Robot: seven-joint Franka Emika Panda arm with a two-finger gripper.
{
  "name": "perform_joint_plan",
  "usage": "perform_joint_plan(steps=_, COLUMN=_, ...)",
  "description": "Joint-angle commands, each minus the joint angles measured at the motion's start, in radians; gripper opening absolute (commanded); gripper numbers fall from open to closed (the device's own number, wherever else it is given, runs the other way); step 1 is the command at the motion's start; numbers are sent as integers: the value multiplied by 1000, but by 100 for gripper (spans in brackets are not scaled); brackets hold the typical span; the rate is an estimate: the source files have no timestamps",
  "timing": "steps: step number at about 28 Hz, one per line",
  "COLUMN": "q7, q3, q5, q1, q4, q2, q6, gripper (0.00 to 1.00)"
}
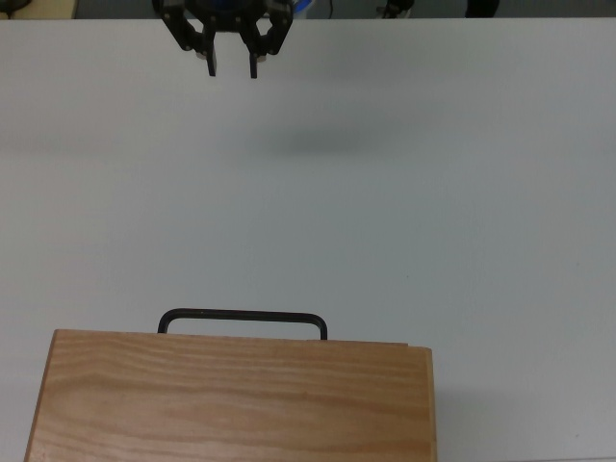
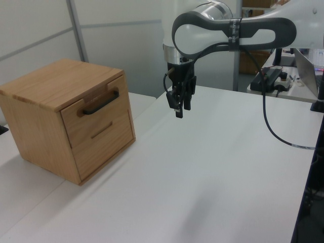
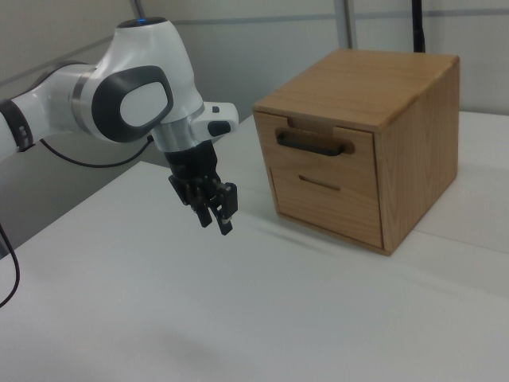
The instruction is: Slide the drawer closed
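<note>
The drawer (image 2: 98,115) sits pushed into the wooden cabinet (image 2: 53,83), its front panel flush with the cabinet face. Its long black handle (image 1: 242,316) sticks out past the cabinet top in the top view and shows across the upper panel (image 3: 314,144) in the right view. My gripper (image 1: 231,65) hangs open and empty above the white table, far from the handle, at the top view's upper edge. In the left view the gripper (image 2: 178,109) is well to the right of the cabinet; in the right view the gripper (image 3: 215,220) is to the cabinet's left.
A lower drawer front (image 3: 322,200) with a small slot pull sits below the handled one. The white table (image 1: 433,212) spreads between the gripper and the cabinet. A black cable (image 2: 268,131) trails from the arm at the left view's right.
</note>
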Motion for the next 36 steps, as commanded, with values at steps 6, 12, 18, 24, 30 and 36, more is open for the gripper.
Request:
perform_joint_plan(steps=6, q7=-79, q3=-9, q5=14, q1=-8, q4=-32, q2=-54, q6=-45, gripper=100)
perform_joint_plan(steps=12, q7=-78, q3=-11, q5=14, q1=-8, q4=-34, q2=-62, q6=-66, gripper=100)
perform_joint_plan(steps=18, q7=-70, q3=-11, q5=13, q1=-8, q4=-32, q2=-59, q6=-63, gripper=100)
perform_joint_plan(steps=24, q7=-67, q3=-11, q5=14, q1=-9, q4=-34, q2=-56, q6=-57, gripper=100)
perform_joint_plan(steps=30, q7=-64, q3=-11, q5=14, q1=-8, q4=-32, q2=-51, q6=-57, gripper=100)
perform_joint_plan(steps=36, q7=-63, q3=-11, q5=14, q1=-8, q4=-32, q2=-51, q6=-65, gripper=100)
